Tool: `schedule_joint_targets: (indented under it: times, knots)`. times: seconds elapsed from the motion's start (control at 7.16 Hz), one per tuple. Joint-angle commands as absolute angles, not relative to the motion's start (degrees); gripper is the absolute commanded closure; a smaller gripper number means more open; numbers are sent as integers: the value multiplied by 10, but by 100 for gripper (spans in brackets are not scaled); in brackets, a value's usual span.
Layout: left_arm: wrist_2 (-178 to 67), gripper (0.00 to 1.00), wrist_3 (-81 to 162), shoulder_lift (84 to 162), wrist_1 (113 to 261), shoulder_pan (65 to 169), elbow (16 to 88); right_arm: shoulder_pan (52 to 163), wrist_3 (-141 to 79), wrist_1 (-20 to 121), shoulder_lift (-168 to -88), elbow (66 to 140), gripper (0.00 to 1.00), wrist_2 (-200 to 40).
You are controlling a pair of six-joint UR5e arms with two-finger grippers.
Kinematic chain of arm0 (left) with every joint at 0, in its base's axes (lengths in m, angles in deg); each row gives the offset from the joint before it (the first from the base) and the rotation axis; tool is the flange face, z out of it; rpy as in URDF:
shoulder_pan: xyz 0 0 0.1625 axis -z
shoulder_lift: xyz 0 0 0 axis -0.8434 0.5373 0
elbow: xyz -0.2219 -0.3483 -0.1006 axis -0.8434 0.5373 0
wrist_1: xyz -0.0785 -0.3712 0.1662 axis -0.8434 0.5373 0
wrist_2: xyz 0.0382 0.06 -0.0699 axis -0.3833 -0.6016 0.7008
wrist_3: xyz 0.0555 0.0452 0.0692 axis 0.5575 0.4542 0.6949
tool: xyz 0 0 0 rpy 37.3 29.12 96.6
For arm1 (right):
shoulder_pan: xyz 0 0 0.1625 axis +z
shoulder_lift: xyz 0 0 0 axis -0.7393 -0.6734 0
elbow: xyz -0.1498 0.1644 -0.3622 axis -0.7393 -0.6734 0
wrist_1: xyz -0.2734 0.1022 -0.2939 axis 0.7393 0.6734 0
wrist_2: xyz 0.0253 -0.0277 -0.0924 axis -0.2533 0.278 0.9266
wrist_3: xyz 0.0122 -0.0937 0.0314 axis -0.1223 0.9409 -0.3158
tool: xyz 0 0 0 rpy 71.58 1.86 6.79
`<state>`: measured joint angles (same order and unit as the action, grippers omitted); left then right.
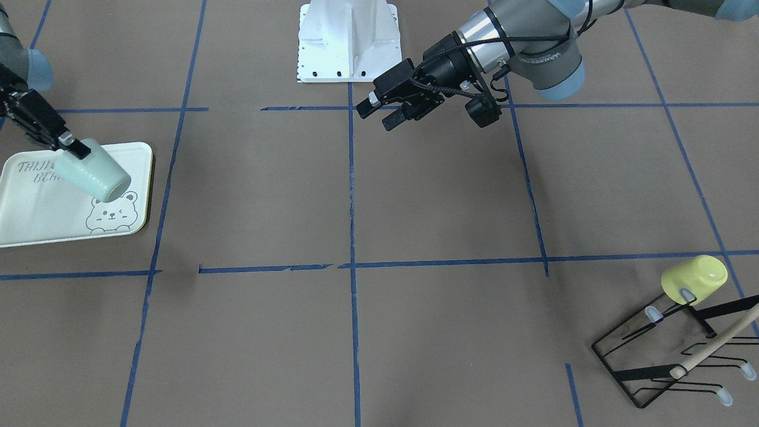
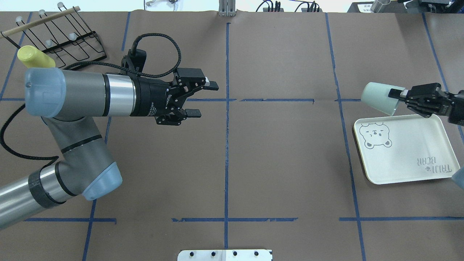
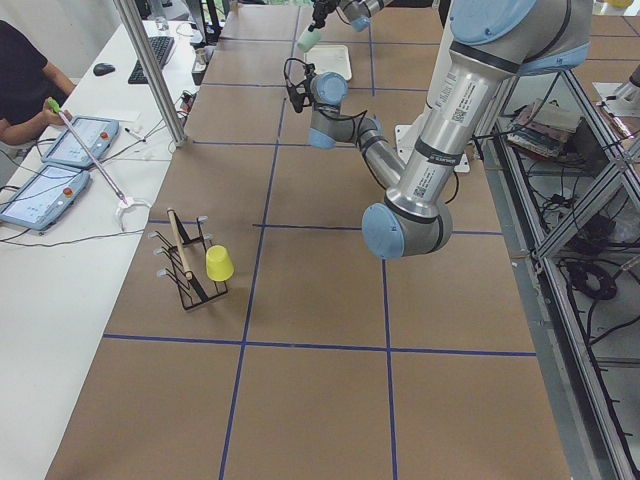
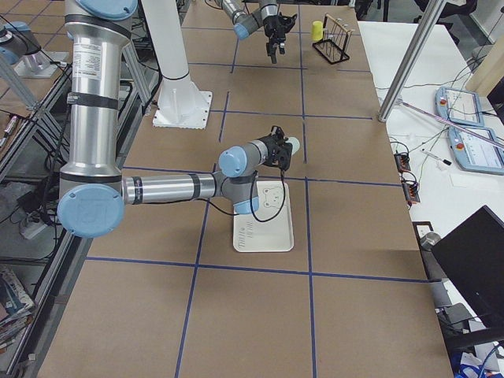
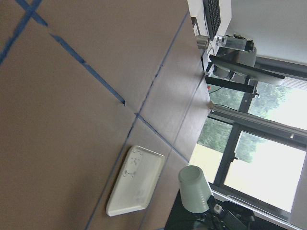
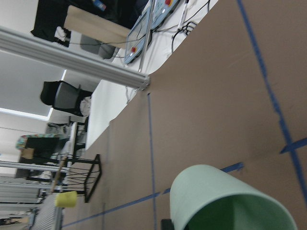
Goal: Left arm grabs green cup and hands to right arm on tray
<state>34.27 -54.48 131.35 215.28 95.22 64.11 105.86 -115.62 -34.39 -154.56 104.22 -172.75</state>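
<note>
The pale mint-green cup point(image 2: 380, 98) is held on its side in the air by my right gripper point(image 2: 397, 96), which is shut on its rim. It hangs over the far left corner of the cream tray point(image 2: 406, 159) with the bear drawing. In the front view the cup point(image 1: 95, 172) is over the tray point(image 1: 35, 213), with the right gripper point(image 1: 72, 147) at its rim. The right wrist view shows the cup point(image 6: 225, 201) close up. My left gripper point(image 2: 203, 99) is open and empty, in the air left of the table's centre line. It also shows in the front view point(image 1: 379, 112).
A black wire cup rack point(image 2: 61, 36) with a wooden handle stands at the far left corner, with a yellow-green cup point(image 2: 34, 58) on one prong. The white robot base point(image 1: 347, 41) is at the near edge. An operator's desk with tablets point(image 3: 60, 160) lies beyond the table.
</note>
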Motion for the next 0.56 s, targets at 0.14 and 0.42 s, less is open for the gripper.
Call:
schedule_joint_targets:
  times: [0.14,0.42]
  knots:
    - [347,0,-242,1278,1843,999,723,1162,-913,-95,-1557,1045,100,-1872]
    - [342,0,-72,1252,1661,1033,796,1145,-817,22,-1559,1045,100,-1915]
